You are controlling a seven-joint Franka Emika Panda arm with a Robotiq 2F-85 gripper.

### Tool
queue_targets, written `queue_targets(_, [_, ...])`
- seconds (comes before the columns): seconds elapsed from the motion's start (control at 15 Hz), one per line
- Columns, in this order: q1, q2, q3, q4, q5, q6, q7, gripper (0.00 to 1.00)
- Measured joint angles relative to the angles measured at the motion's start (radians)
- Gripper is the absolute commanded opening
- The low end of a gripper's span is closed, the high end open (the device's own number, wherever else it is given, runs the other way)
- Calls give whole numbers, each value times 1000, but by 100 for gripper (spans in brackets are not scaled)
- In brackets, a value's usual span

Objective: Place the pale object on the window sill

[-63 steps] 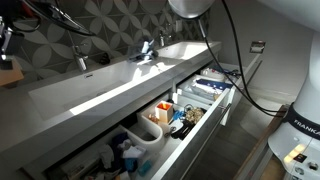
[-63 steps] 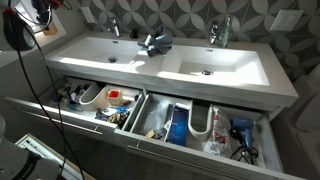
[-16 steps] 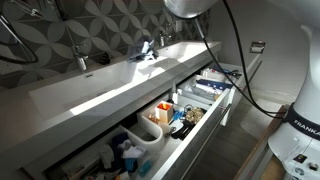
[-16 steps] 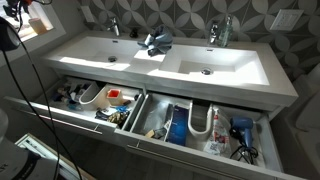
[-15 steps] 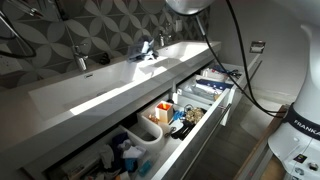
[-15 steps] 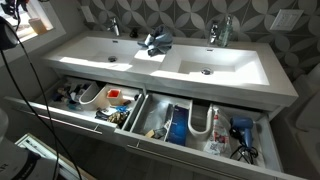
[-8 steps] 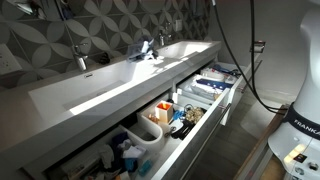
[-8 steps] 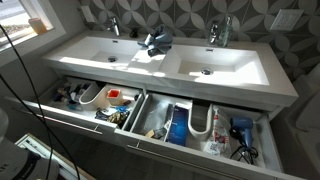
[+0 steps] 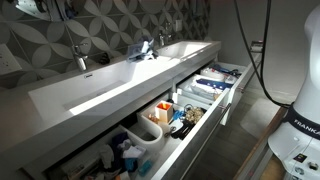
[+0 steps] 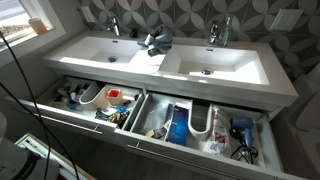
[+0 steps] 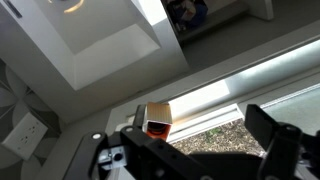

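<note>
In the wrist view, a wall socket (image 11: 24, 132) sits at the lower left on the patterned wall, and the white sink (image 11: 95, 40) fills the upper left. Just left of centre I see the pale object (image 11: 158, 117), a small tan box standing upright where the bright window sill (image 11: 225, 92) begins. The sill runs as a slanted band toward the right edge. My hand (image 11: 190, 155) comes in from the bottom of the frame, released, jaws spread wide with nothing between them. The box stands just above the part of the hand at the lower left, and I cannot tell whether they touch. One of the fingers (image 11: 272, 140) stands at the lower right, well apart from the box. At the top, right of centre, a corner of an open drawer (image 11: 190, 10) shows.

In an exterior view, the long white surface (image 9: 110, 88) with its taps (image 9: 80, 60) runs from the left. The cluttered open drawer is below it, and the robot base (image 9: 300, 130) stands at the right edge. In an exterior view, a window (image 10: 18, 12) glows at the upper left above the double sink.
</note>
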Motion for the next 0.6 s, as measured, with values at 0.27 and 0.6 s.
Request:
queue_targets(0.27, [-50, -30, 32, 0, 27, 3, -54, 100])
queue_targets(0.6, [-52, -27, 40, 0, 31, 5, -64, 100])
